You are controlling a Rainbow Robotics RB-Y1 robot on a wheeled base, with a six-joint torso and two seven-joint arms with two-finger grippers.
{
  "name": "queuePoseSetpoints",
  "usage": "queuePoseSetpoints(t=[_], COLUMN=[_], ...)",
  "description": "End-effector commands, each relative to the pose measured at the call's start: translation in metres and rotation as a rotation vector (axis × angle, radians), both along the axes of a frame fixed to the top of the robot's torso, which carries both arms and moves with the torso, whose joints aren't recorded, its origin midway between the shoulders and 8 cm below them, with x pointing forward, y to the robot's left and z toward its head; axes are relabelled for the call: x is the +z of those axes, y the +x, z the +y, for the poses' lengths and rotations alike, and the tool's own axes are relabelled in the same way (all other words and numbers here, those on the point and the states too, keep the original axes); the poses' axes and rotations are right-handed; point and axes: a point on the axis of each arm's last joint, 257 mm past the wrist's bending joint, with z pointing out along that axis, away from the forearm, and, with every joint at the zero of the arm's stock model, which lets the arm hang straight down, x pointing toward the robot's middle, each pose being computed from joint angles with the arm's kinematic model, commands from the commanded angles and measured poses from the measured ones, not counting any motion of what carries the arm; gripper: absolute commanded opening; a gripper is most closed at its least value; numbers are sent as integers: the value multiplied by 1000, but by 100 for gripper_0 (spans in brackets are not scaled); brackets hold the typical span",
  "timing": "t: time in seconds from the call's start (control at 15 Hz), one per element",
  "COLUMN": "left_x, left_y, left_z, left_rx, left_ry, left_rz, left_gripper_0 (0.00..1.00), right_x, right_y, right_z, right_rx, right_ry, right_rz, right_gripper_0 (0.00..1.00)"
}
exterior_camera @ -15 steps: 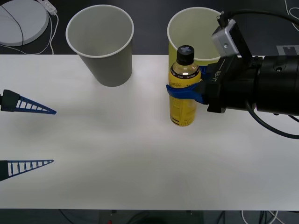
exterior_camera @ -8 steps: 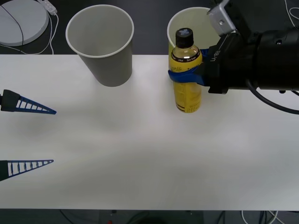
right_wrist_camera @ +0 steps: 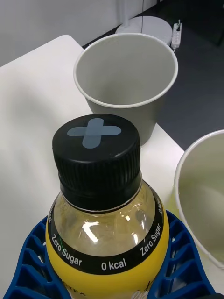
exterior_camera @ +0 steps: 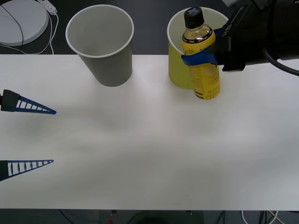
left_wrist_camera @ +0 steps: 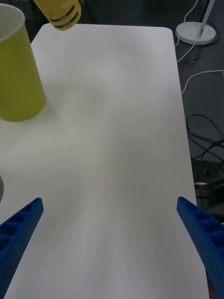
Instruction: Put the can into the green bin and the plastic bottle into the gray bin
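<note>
Plastic bottle (exterior_camera: 202, 56) in right gripper (exterior_camera: 200, 57)

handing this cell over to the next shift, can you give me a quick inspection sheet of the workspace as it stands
surface: white table, bare in the middle.
job's things: plastic bottle lifted off the table, in front of the green bin; gray bin upright, nothing seen inside; no can seen.
clutter: nothing seen on the table.
grippers: right gripper shut on the bottle's shoulder; left gripper open, parked at the table's left edge.
cables: white cord behind the table; black cables on the right arm.
surroundings: round white lamp base on dark floor.
</note>
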Motion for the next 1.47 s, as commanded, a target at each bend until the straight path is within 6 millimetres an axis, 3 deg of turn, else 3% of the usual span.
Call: queuePoseSetpoints(t=[0.07,0.73,1.47], left_x=[0,0,0], left_y=[0,0,0], left_z=[0,0,0], left_rx=[0,0,0], left_ry=[0,0,0], left_rz=[0,0,0], left_gripper_0=[100,100,100], right_x=[9,49,57], right_y=[5,36,94], right_z=[0,31,87], right_rx=[10,7,-80], right_ry=[-60,-223,-252], right_rz=[15,96,166], right_gripper_0=[0,0,0])
